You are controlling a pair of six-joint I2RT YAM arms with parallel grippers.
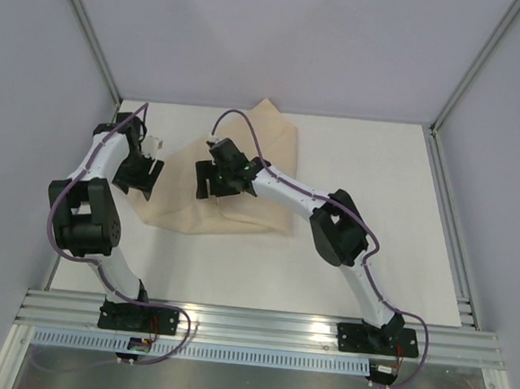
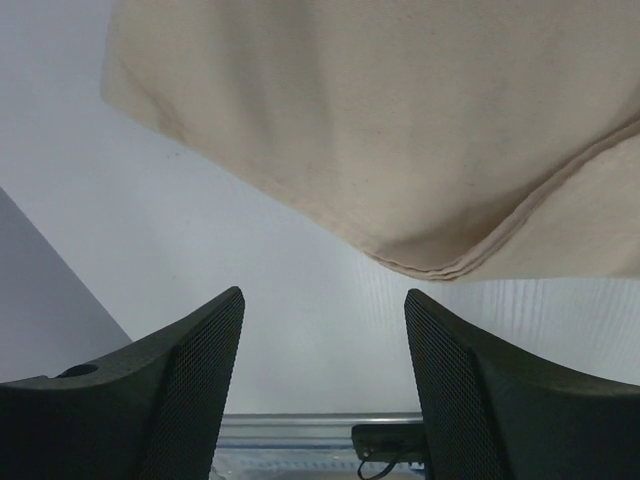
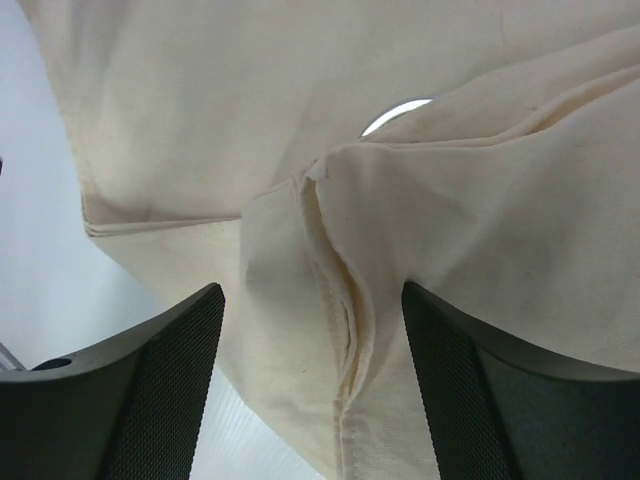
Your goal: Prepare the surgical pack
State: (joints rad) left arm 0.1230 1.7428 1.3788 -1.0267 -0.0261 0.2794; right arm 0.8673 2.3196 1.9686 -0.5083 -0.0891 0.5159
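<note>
Over the cloth (image 1: 273, 137) we hold the right gripper (image 3: 312, 290) spread and empty, having just let go of it (left gripper (image 2: 322, 295) also open, at its edge).

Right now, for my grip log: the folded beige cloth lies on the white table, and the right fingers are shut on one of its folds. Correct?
No. The right wrist view shows the right fingers spread open over the beige cloth, pinching nothing. The cloth lies folded on the white table.
</note>
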